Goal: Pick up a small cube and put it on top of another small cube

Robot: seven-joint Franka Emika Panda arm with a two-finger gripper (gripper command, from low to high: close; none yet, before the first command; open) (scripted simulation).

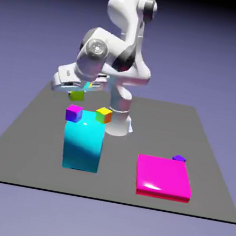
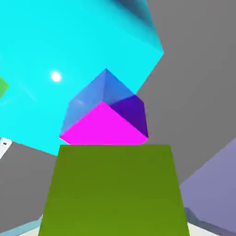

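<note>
From outside, the fingers (image 1: 80,93) grip the olive-green cube (image 1: 77,95) just above the purple cube (image 1: 73,113) on the cyan block (image 1: 82,145). The hand view shows the purple cube's (image 2: 105,117) magenta face beyond the olive-green cube (image 2: 113,189).

Even rendered light, sharp throughout; white glare spots on the cyan block (image 2: 55,76) and magenta slab (image 1: 151,187).

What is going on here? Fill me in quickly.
The white robot arm's gripper is holding a small olive-green cube in the air, just above a small purple cube. The purple cube sits on a corner of a tall cyan block, with a multicoloured cube on the same block's top. In the hand view the olive-green cube fills the bottom, with the purple one right beyond it. The stacking is not yet done.
</note>
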